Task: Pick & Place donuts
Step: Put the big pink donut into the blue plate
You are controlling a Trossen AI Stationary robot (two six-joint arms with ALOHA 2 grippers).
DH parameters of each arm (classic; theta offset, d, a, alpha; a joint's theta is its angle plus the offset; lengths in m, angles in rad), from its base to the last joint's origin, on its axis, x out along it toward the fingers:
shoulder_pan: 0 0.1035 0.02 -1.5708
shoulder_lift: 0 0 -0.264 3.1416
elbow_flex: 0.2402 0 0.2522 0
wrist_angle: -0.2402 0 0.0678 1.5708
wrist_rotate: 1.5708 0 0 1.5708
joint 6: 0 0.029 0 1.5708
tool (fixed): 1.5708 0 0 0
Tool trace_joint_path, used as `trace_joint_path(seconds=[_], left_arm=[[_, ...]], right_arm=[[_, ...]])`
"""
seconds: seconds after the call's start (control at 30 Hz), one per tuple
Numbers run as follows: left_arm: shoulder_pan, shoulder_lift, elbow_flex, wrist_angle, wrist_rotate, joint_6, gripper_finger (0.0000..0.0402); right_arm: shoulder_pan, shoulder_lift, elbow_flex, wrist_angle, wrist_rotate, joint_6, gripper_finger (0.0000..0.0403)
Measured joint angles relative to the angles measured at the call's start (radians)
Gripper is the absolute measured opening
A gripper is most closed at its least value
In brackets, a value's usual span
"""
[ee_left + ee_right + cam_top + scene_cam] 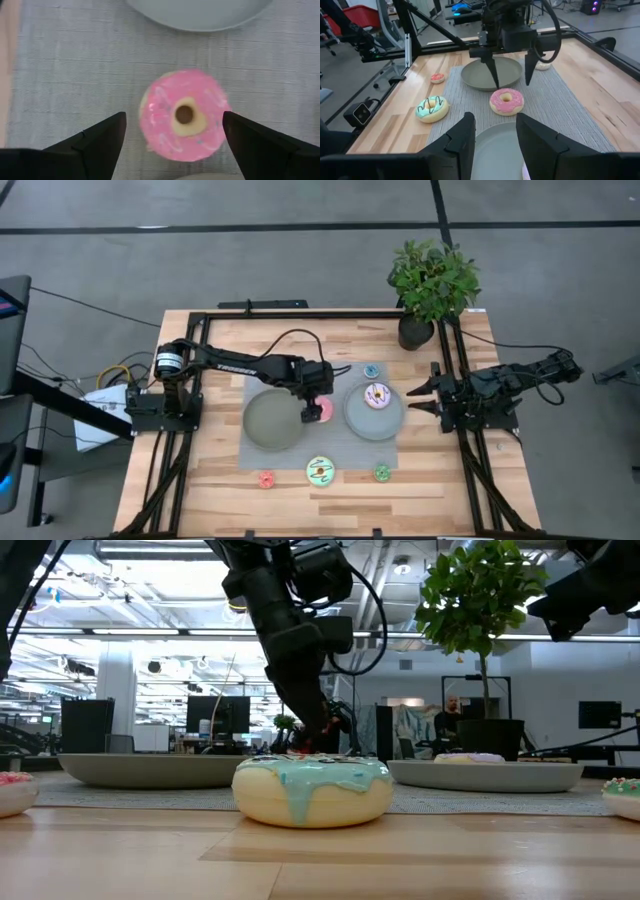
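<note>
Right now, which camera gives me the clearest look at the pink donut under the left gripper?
The left wrist view: the pink donut fills the frame between the open left gripper fingers. The right wrist view shows it whole but farther off on the grey mat. In the high view the gripper mostly covers it; the low view barely shows it.

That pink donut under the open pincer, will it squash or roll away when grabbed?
The pink donut lies flat on the woven mat, so it probably won't roll. It looks like a moulded toy, likely light and fairly firm. The glossy icing might slip between the left pincer's narrow fingers.
</note>
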Motion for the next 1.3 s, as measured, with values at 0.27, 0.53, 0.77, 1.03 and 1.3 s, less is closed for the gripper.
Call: trace_joint_path(seconds=[0.27,0.53,0.77,1.03,1.3], left_arm=[[0.003,0.000,0.000,0.037,-0.043,-0.004,0.0326],[0.002,0.000,0.000,0.035,-0.019,-0.011,0.0333],[0.002,0.022,-0.001,0.041,-0.007,-0.015,0.0392],[0.003,0.026,-0.002,0.043,-0.069,-0.002,0.0382],[0.004,0.065,-0.001,0.039,-0.165,-0.038,0.0381]], right_arm=[[0.000,0.000,0.000,0.000,0.000,0.000,0.0133],[0.000,0.000,0.000,0.000,0.000,0.000,0.0134],[0.000,0.000,0.000,0.000,0.000,0.000,0.0133],[0.000,0.000,0.001,-0.001,0.000,0.000,0.0133],[0.000,0.000,0.001,0.000,0.000,0.000,0.0134]])
